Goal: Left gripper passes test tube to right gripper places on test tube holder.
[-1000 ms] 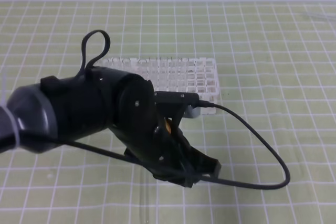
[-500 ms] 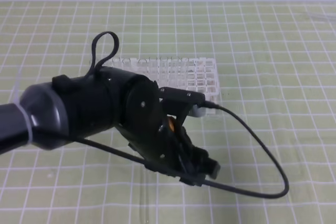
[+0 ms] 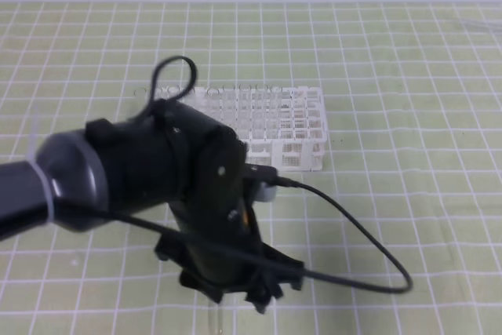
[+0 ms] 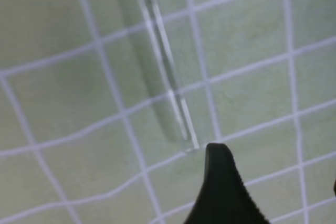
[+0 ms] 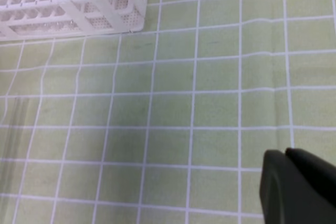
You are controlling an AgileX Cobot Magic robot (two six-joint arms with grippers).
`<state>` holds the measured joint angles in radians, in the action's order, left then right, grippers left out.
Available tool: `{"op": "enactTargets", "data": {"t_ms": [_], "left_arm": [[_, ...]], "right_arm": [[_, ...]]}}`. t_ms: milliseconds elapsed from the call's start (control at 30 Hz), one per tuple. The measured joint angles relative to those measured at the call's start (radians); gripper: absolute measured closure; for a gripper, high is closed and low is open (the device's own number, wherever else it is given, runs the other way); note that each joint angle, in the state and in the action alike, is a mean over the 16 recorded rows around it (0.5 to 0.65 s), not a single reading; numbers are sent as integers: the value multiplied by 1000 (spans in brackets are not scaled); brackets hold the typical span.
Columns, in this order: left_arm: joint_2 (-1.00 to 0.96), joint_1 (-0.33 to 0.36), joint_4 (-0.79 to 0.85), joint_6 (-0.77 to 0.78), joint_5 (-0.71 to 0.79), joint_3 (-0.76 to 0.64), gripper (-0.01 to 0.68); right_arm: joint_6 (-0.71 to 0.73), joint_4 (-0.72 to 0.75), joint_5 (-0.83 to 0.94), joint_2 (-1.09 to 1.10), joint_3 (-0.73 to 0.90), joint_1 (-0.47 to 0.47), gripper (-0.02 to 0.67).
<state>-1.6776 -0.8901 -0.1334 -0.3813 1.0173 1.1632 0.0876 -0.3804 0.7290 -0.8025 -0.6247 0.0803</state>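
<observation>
Exterior high view shows the job barely begun: the left gripper (image 3: 235, 292) hangs low over the green checked mat (image 3: 408, 52) with its jaws spread wide and nothing between them, and no handover has happened. Just ahead of its one visible fingertip (image 4: 218, 156), the test tube (image 4: 165, 72) lies flat on the mat, a slim clear glass cylinder given away mostly by two bright glints. Beyond the wrist stands the test tube holder (image 3: 294, 127), a white plastic lattice of small square holes, with several clear tubes standing in it. The right gripper (image 5: 286, 156), matte black, sits pinched together and carries nothing.
</observation>
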Motion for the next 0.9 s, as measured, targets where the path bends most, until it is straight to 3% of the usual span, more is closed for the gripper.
{"op": "enactTargets", "data": {"t_ms": [533, 900], "left_arm": [[-34, -31, 156, -121, 2, -5, 310], [-113, -32, 163, -131, -5, -6, 312]], "right_arm": [[0, -4, 0, 0, 6, 0, 666], [1, -9, 0, 0, 6, 0, 666]]}}
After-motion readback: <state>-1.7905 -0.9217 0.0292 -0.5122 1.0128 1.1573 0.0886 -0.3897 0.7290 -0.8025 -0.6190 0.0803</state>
